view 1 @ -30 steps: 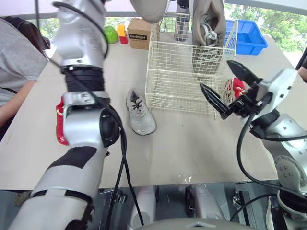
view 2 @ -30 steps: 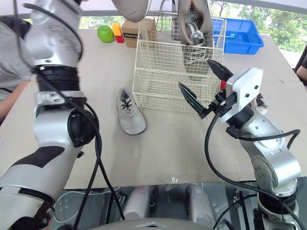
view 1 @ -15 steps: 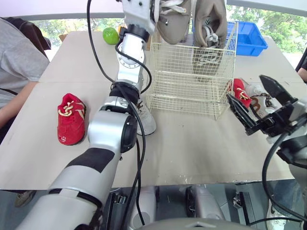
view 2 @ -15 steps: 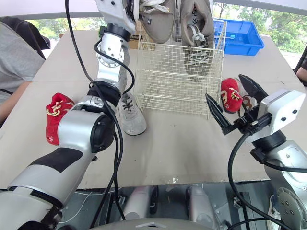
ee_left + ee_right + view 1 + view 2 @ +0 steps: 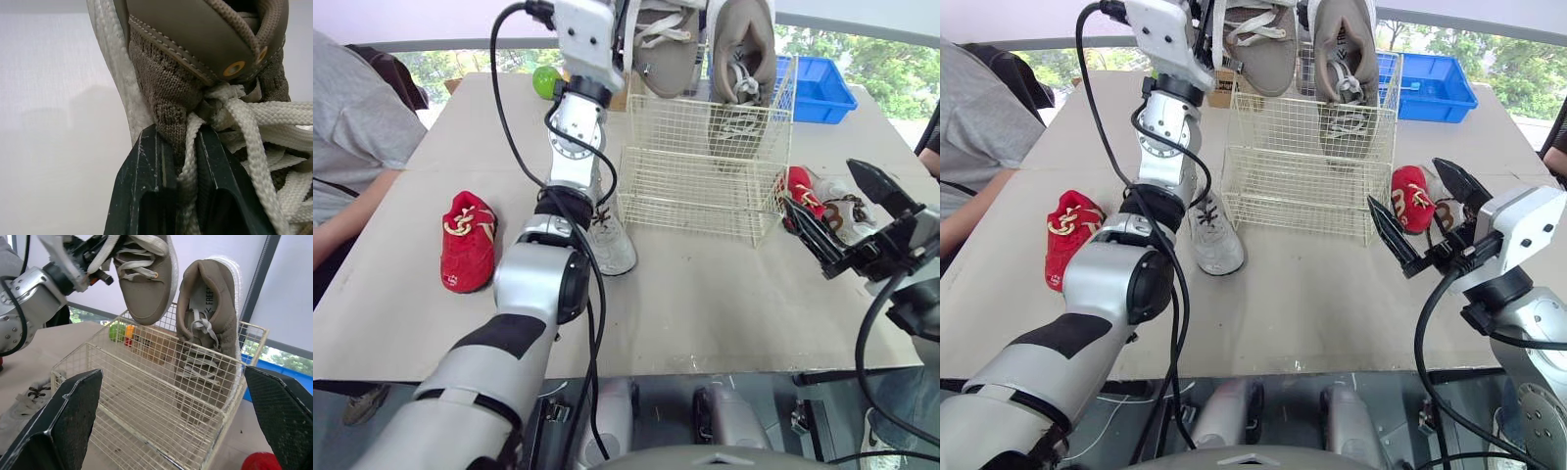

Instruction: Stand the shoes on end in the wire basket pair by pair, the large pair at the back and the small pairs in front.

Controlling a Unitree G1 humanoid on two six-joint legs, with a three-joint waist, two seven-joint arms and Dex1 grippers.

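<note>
**Desk:** Where's your left claw?

**Me:** Top centre of my head view. My left claw point(image 5: 178, 147) is pinched on the tongue and laces of a tan shoe point(image 5: 1258, 49). The shoe hangs toe-down over the back left part of the basket point(image 5: 1302, 186). Its toe is about level with the rim, and I can't tell whether it is inside the wire.

**Desk:** And its mate?

**Me:** The other tan shoe point(image 5: 1342, 59) stands on end in the basket's back right corner, heel up, upper middle of the frame.

**Desk:** Right claw?

**Me:** My right claw point(image 5: 173, 371) is spread wide and holding nothing. It hovers over the tabletop point(image 5: 1312, 304) at the right of the frame, near the basket's front right corner.

**Desk:** The small shoes?

**Me:** A grey shoe point(image 5: 1209, 240) lies flat just left of the basket's front, partly behind my left arm. One red shoe point(image 5: 1067, 235) lies at middle left. A second red shoe point(image 5: 1410, 196) lies just right of the basket, beside a pale shoe point(image 5: 842, 206).
</note>
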